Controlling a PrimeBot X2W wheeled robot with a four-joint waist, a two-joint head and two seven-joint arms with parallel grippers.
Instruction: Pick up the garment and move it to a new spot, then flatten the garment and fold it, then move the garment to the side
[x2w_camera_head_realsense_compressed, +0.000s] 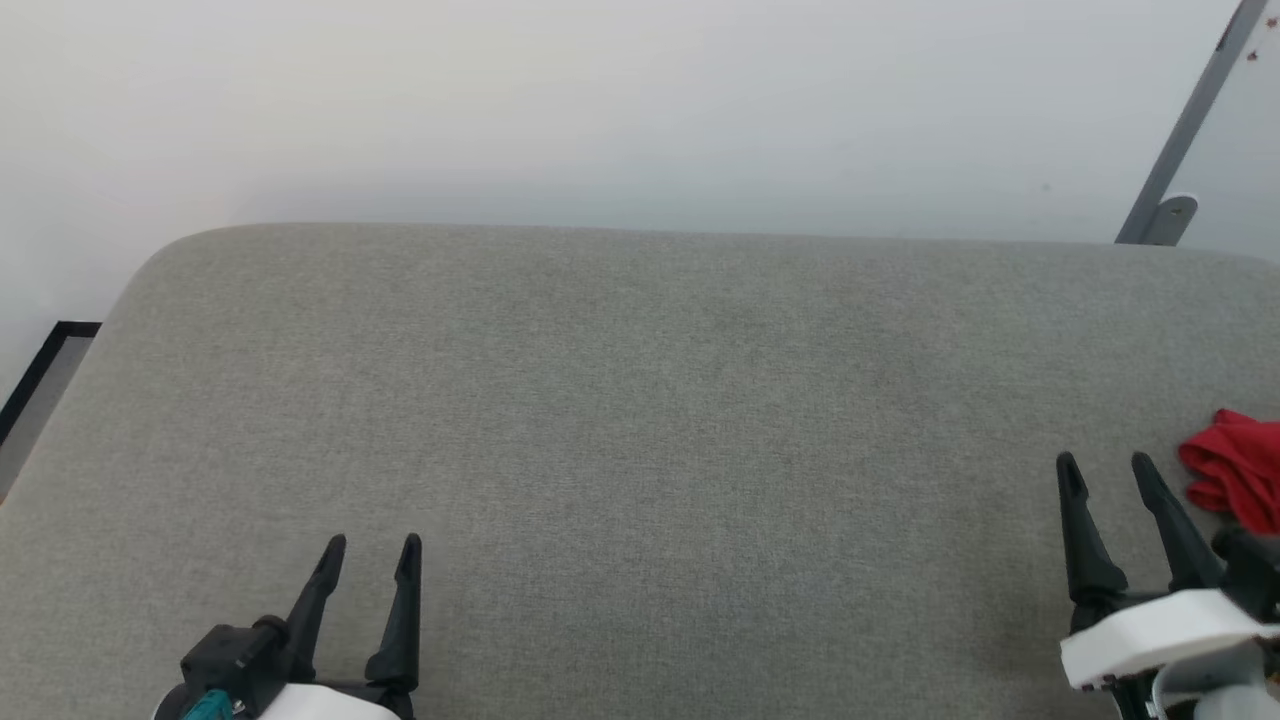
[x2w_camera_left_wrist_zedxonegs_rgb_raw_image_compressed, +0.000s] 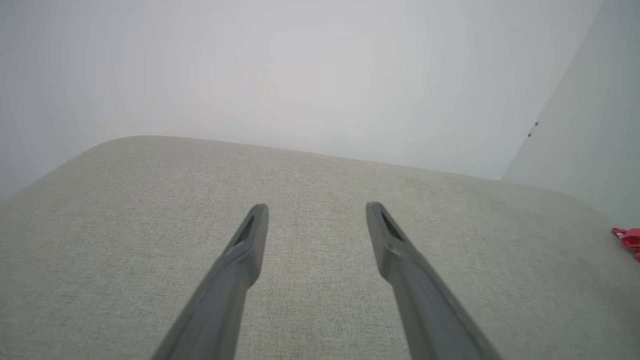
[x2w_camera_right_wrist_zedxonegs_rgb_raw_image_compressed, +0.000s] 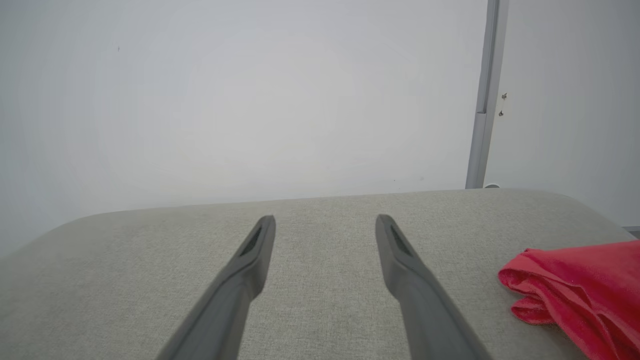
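Pickup not yet begun: left gripper (x2w_camera_head_realsense_compressed: 375, 541) and right gripper (x2w_camera_head_realsense_compressed: 1104, 462) stand open, empty, above grey cushion (x2w_camera_head_realsense_compressed: 640, 400); right gripper should next reach crumpled red garment (x2w_camera_head_realsense_compressed: 1235, 480) at 3 o'clock.

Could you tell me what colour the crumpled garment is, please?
Red; the garment shows best in the right wrist view.

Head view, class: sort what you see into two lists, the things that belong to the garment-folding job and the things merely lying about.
Belongs to the job:
- garment, crumpled at the right edge
- right gripper, open, beside it
- left gripper, open
- grey padded surface under the garment

Just about:
- grey pole, upper right
- black-edged panel, left edge
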